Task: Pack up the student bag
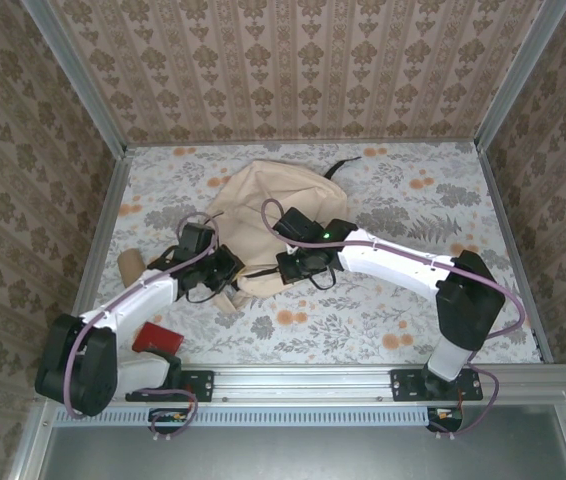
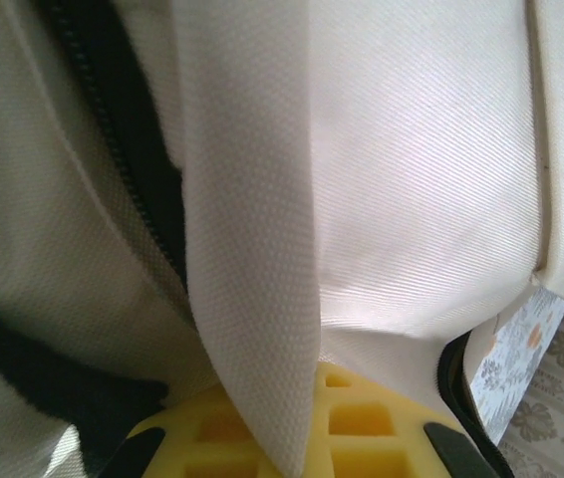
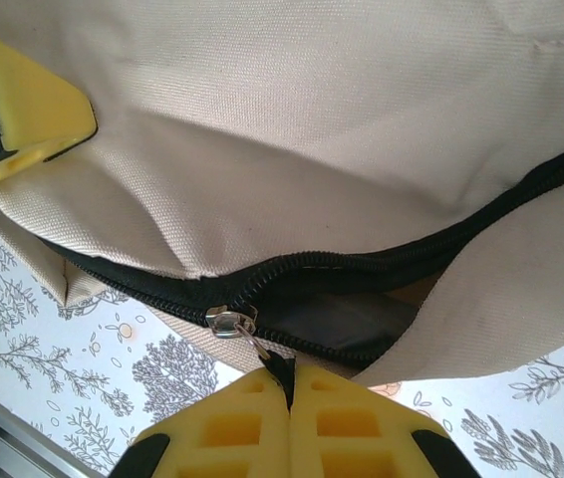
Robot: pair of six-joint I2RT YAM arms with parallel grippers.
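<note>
The student bag [image 1: 263, 210] is a cream fabric backpack lying mid-table, its black top loop [image 1: 343, 163] pointing to the far side. At the bag's near left edge my left gripper [image 1: 225, 272] is shut on a fold of the bag's fabric [image 2: 252, 299], which rises between its yellow fingers [image 2: 362, 428] beside a dark zipper line [image 2: 128, 169]. My right gripper [image 1: 288, 265] is at the bag's near edge, shut on the black zipper pull tab [image 3: 284, 370] behind the metal slider [image 3: 230, 321]. The zipper gapes to the right of the slider, showing a dark inside [image 3: 347, 319].
A red object [image 1: 156, 338] lies near the left arm's base. A cardboard tube [image 1: 128, 265] rests at the table's left edge. Patterned walls close off the table on three sides. The left gripper's yellow finger [image 3: 23, 110] shows at the top left of the right wrist view.
</note>
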